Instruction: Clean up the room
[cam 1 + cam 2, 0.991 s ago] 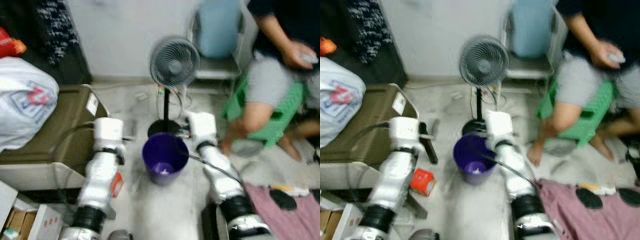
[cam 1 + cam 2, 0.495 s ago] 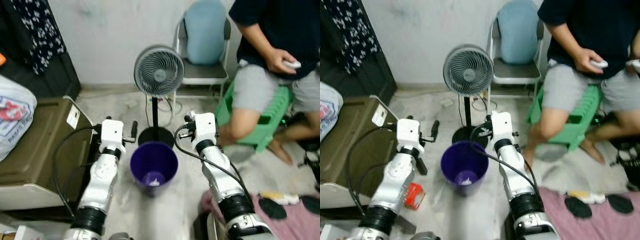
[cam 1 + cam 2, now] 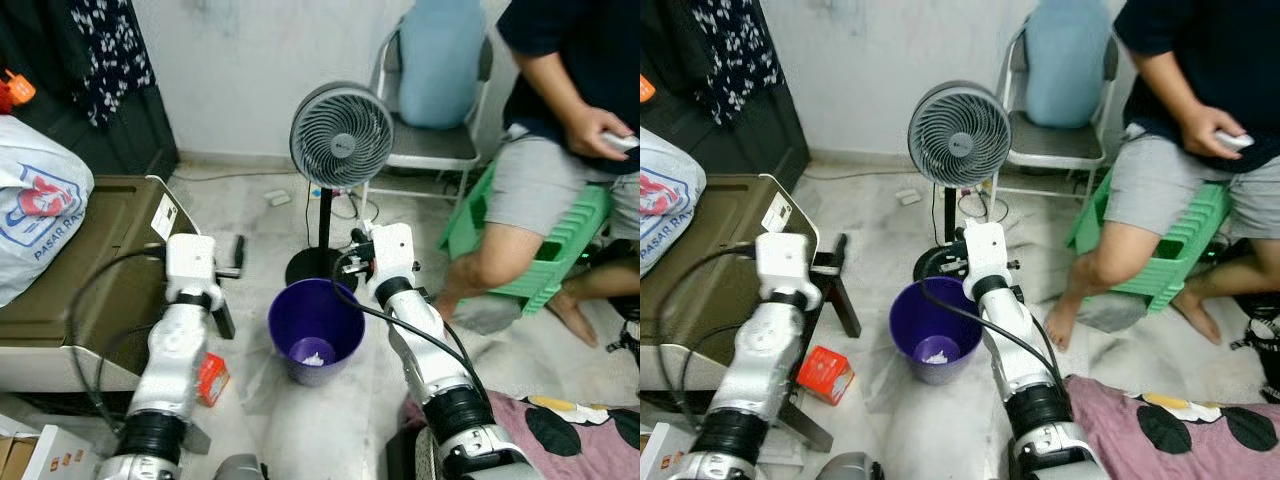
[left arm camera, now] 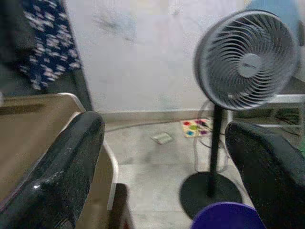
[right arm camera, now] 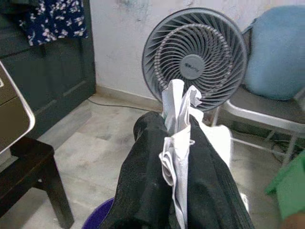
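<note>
- Left eye view: the whole picture has slid since half a second ago, so our head has turned, not the room. Our right gripper now sits just over the far rim of the purple bin, where before it hung further to the right of it. We judge the drop is close. The bin stands on the floor between our arms, with white scraps already at its bottom. The left gripper hovers beside the olive case, apart from the bin.
- Right eye view: the fan stands just behind the bin, its base nearly touching the bin's far side, so there is little room to push forward. A red box lies on the floor by a dark stool, likely next for tidying. A person sits on a green stool to our right, with a bare foot near the bin. That side is tight; the nearer floor is more open.
- Left wrist view: the two fingers stand wide apart with nothing between them, and the bin's rim shows below.
- Right wrist view: the fingers are pinched narrow on a crumpled white paper, whose top pokes out in front of the fan. The bin's edge lies directly beneath.
</note>
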You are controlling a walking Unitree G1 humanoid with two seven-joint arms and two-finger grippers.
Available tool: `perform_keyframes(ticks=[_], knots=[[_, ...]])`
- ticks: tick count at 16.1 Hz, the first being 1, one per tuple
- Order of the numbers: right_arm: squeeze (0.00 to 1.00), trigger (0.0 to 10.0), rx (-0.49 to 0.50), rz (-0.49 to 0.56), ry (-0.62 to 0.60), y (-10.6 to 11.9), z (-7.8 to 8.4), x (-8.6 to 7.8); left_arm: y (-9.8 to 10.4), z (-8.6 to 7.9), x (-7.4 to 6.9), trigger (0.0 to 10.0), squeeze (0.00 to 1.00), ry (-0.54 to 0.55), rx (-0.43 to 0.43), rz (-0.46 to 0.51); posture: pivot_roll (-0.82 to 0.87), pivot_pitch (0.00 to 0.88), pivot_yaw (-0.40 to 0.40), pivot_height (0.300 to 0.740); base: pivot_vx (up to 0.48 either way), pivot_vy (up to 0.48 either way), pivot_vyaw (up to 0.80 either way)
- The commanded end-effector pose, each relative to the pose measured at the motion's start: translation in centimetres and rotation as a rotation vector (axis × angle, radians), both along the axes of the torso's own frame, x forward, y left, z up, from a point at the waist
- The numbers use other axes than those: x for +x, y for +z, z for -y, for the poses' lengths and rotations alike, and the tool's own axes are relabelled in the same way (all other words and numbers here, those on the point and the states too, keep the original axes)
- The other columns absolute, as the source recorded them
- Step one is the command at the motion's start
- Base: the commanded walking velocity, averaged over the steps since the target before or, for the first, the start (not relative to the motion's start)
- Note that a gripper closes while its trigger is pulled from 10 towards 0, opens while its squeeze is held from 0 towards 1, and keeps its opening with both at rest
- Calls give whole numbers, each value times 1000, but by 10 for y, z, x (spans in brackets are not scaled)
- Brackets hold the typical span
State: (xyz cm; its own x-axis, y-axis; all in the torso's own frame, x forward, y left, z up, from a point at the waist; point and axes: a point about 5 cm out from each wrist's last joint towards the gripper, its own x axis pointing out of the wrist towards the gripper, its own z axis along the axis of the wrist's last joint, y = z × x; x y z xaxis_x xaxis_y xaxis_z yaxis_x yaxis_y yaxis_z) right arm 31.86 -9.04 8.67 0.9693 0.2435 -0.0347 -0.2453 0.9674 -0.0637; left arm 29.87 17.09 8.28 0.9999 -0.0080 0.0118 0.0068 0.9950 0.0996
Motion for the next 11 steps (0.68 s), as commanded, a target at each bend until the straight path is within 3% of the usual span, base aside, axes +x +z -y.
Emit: perform_keyframes(ticks=[1, 4, 7, 11], knots=[[0, 10000, 10, 17, -27, 5, 3, 4, 1, -4, -3, 10000, 0, 12, 19, 8, 112, 0, -23, 740, 0, 0, 0], [0, 10000, 4, 4, -32, 0, 9, 0, 0, -1, -9, 10000, 0, -21, 11, 12, 115, 0, -25, 740, 0, 0, 0], [0, 10000, -28, 16, -22, 1, 8, 2, -1, 6, -6, 10000, 0, -52, -16, -2, 99, 0, -22, 740, 0, 0, 0], [0, 10000, -48, 17, -28, 1, 7, 3, 0, 14, -4, 10000, 0, -79, 13, 2, 97, 0, -20, 740, 0, 0, 709]])
